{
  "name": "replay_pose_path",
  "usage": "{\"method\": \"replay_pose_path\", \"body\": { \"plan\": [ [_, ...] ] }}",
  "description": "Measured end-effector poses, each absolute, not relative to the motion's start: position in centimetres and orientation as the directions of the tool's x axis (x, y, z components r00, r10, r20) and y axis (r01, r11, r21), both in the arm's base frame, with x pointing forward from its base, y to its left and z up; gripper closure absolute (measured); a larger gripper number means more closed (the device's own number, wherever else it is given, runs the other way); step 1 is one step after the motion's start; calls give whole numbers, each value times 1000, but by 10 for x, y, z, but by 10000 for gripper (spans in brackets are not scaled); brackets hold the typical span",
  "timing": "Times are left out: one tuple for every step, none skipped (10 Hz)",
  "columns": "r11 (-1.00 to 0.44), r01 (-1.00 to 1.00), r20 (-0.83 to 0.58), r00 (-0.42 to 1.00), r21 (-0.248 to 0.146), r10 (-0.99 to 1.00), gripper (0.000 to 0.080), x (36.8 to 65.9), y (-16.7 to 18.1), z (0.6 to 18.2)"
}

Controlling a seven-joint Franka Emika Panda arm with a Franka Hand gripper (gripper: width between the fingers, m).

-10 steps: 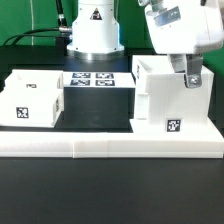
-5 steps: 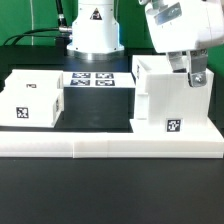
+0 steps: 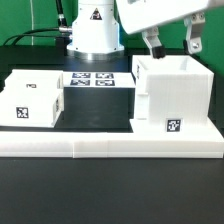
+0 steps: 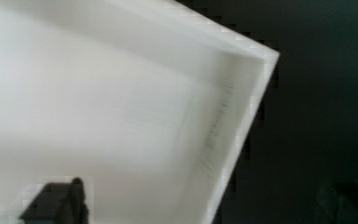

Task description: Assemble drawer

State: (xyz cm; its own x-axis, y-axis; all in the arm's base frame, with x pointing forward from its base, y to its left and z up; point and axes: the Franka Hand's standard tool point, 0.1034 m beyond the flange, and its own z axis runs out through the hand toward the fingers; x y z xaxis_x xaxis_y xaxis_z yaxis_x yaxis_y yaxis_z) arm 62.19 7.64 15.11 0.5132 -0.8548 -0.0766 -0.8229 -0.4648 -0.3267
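The drawer's large white boxy shell (image 3: 172, 98) stands open-topped at the exterior view's right, against the rail, with a tag on its front. A smaller white box (image 3: 30, 100) with a tag sits at the left. My gripper (image 3: 173, 44) hangs open and empty just above the shell's back rim, one dark finger on each side, touching nothing. In the wrist view the shell's white wall and rim (image 4: 229, 110) fill the left and middle of the picture. The gripper (image 4: 211, 200) shows one dark fingertip (image 4: 55, 200) over the white part, while the other is faint against the dark table.
A long low white L-shaped rail (image 3: 110, 146) runs along the front on the black table. The marker board (image 3: 92, 80) lies between the two boxes at the back. The arm's white base (image 3: 95, 25) stands behind it.
The gripper was low at the shell's front wall with its fingers close together. It has risen above the shell and its fingers are now spread wide. The shell has stayed put.
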Motion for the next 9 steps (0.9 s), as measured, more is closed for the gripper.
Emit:
{"method": "replay_pose_path", "body": {
  "plan": [
    [-516, -789, -60, 564, -335, -824, 150, 624, 71, 159],
    [-501, -799, -75, 552, -333, -831, 150, 627, 75, 163],
    [-537, -774, -57, 585, -335, -809, 150, 627, 74, 161],
    [-620, -710, -24, 664, -334, -747, 150, 626, 74, 159],
    [-763, -579, 12, 794, -286, -607, 150, 618, 73, 156],
    [-842, -469, 37, 868, -267, -496, 150, 613, 66, 157],
    [-909, -340, 62, 930, -241, -364, 150, 609, 56, 158],
    [-943, -238, 91, 960, -232, -264, 150, 607, 43, 159],
    [-957, -171, 124, 971, -236, -204, 150, 605, 29, 158]
  ]
}}
